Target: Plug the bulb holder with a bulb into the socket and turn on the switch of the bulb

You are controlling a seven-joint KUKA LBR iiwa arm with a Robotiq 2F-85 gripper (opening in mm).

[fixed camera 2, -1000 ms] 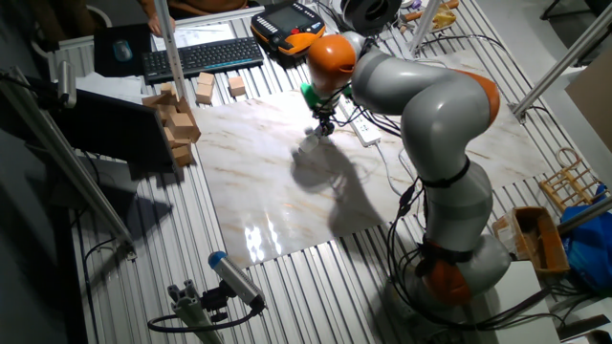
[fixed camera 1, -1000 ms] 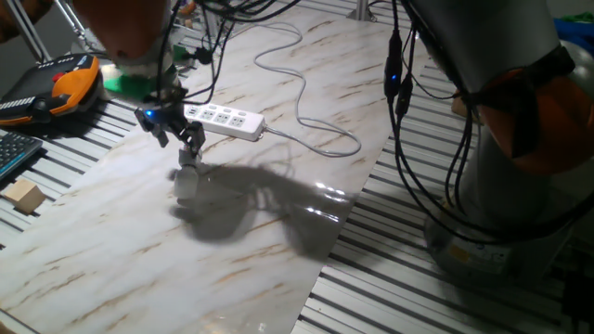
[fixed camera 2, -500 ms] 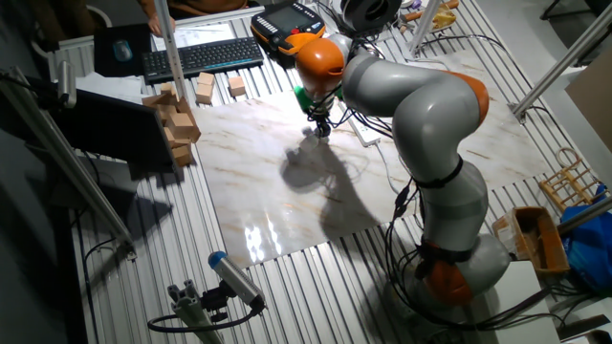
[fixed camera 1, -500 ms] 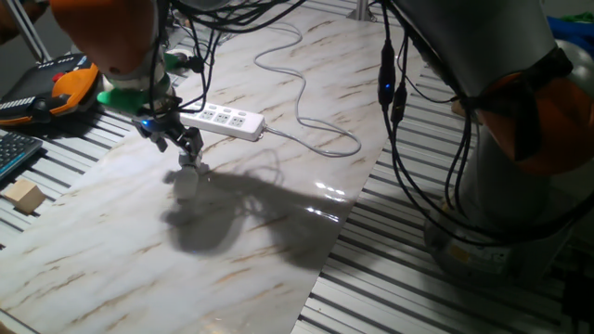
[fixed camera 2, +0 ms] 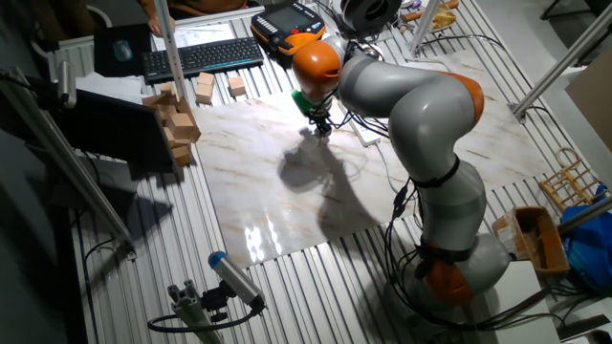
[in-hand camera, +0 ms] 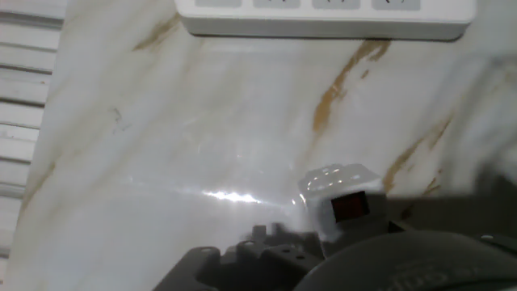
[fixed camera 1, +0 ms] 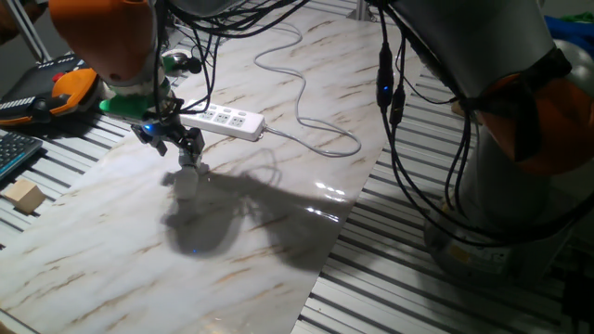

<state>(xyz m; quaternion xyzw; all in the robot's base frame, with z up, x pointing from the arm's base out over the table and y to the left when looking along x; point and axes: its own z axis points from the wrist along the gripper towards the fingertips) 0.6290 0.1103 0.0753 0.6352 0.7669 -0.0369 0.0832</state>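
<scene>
Marble tabletop (fixed camera 1: 111, 260): gripper (fixed camera 1: 190, 153) clamps the bulb holder (in-hand camera: 343, 202) above it, near the socket (fixed camera 1: 223, 119)

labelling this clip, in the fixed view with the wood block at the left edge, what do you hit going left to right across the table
wood block → pincer holding the bulb holder → socket → looped white cable → robot base

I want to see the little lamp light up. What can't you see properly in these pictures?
- The bulb: in the hand view only the bulb holder with its red button shows; dark gripper parts along the bottom edge cover the rest.
- The gripper: too small in both fixed views to tell open or shut.
- The power strip: cut off by the hand view's top edge, so its outlets barely show.
- In the other fixed view the arm hides most of the strip.
</scene>
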